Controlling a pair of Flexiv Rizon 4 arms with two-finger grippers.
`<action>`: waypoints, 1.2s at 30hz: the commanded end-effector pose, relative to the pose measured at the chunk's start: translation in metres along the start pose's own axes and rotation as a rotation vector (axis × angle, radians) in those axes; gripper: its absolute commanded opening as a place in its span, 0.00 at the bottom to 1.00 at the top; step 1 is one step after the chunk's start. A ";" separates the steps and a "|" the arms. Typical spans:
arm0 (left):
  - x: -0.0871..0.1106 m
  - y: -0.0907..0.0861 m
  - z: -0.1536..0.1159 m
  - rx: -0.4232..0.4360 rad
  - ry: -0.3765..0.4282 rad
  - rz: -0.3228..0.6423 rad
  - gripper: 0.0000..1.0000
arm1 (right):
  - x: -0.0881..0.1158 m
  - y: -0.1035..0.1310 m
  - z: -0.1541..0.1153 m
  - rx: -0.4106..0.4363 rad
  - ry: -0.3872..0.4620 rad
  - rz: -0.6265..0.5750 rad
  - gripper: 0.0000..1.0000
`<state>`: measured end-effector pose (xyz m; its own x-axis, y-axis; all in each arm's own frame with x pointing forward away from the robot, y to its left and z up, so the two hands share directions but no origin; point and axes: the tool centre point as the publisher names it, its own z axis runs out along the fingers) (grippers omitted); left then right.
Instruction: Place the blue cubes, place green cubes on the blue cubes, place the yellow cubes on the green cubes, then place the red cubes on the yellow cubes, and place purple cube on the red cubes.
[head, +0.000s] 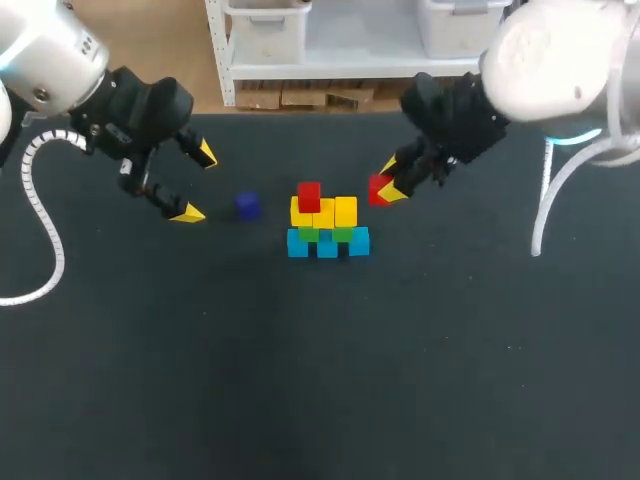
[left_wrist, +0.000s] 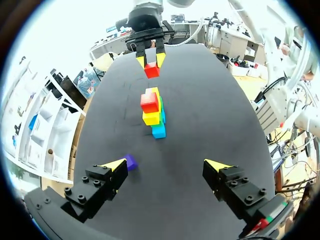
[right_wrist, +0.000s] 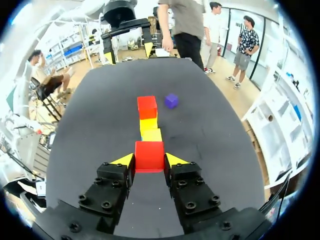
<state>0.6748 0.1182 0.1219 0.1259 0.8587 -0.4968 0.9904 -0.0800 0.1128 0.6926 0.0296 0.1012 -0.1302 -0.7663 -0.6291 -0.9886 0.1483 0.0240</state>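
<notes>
Blue, green and yellow layers apparently done in the stack (head: 325, 222) on the counter (head: 300, 380): blue cubes (head: 328, 244) at the bottom, green cubes (head: 325, 233) over them, yellow cubes (head: 345, 211) above. First red cube (head: 309, 195) seated on the yellow row's left end. Second red cube (head: 377, 189) pinched in the right claw (head: 389, 180), raised just right of the stack, not yet set down. Left claw (head: 198, 183) spread wide, holding nothing, near the purple cube (head: 248, 206) lying on the counter left of the stack. Left to do: seat this red, then cap with purple.
</notes>
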 end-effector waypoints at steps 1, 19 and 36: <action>0.001 -0.001 0.000 -0.002 -0.004 0.003 1.00 | -0.006 0.006 0.003 0.263 0.009 -0.004 0.00; 0.001 -0.001 0.000 -0.002 -0.004 0.003 1.00 | -0.030 0.006 0.024 0.202 0.017 -0.067 0.00; 0.001 -0.001 0.000 -0.002 -0.004 0.003 1.00 | -0.037 0.005 0.036 0.165 0.030 -0.095 0.00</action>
<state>0.6748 0.1183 0.1219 0.1259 0.8587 -0.4968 0.9904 -0.0800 0.1128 0.6912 0.0790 0.0980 -0.0422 -0.7999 -0.5986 -0.9693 0.1780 -0.1695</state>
